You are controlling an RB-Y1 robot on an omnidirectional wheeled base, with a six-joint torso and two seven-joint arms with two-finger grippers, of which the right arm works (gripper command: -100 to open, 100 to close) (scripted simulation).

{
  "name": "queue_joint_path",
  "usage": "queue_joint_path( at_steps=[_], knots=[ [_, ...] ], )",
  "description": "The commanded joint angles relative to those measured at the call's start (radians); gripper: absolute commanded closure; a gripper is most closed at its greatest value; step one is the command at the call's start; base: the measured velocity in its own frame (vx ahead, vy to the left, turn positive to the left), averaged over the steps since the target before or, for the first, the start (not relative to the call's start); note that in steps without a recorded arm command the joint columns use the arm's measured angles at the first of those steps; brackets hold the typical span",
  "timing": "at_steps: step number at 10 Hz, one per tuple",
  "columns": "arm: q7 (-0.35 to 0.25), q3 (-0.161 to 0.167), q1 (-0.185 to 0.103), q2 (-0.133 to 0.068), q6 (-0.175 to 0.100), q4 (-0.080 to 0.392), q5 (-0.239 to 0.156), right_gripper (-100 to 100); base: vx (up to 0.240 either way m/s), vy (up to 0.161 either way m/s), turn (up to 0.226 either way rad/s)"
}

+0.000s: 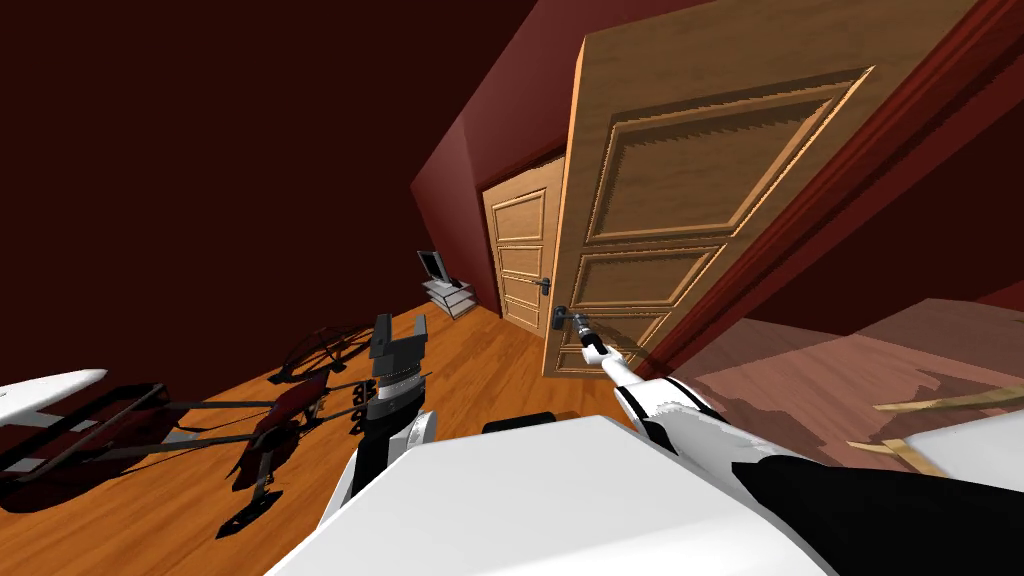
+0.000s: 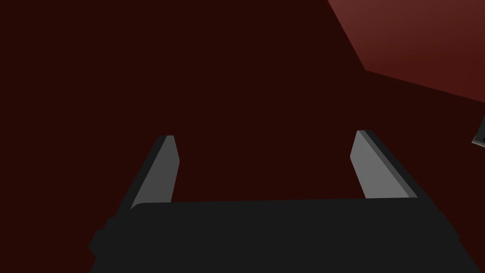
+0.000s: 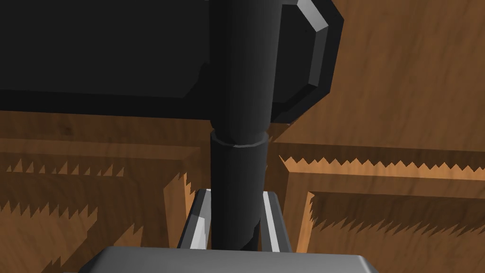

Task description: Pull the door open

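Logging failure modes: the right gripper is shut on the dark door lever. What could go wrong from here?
The right gripper pinches the round dark lever handle with thin blades and may slip as the brown panelled wooden door swings. The open left gripper hangs near a dark frame on the orange wooden floor and could snag it when backing away.

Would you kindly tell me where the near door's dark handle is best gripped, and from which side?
Grip the handle by its slim round bar, clear of the plate, coming square to the door with a finger each side: it stands off the wood, as the right gripper shows.
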Motion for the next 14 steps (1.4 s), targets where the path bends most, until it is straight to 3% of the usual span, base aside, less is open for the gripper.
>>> queue_joint_path(
  at_steps=[1, 4, 5, 14],
  knots=[
    [-0.006, 0.018, 0.005, 0.013, 0.003, -0.023, 0.003, 100, -0.200, -0.117, 0.149],
    [-0.017, 0.035, 0.002, 0.012, -0.002, -0.023, 0.004, 100, -0.220, -0.111, 0.152],
    [-0.010, 0.022, 0.008, 0.002, 0.008, -0.034, 0.001, 100, -0.110, -0.038, 0.019],
    [-0.103, 0.124, 0.022, -0.013, -0.019, -0.063, 0.038, 100, -0.189, -0.079, 0.090]
  ],
)
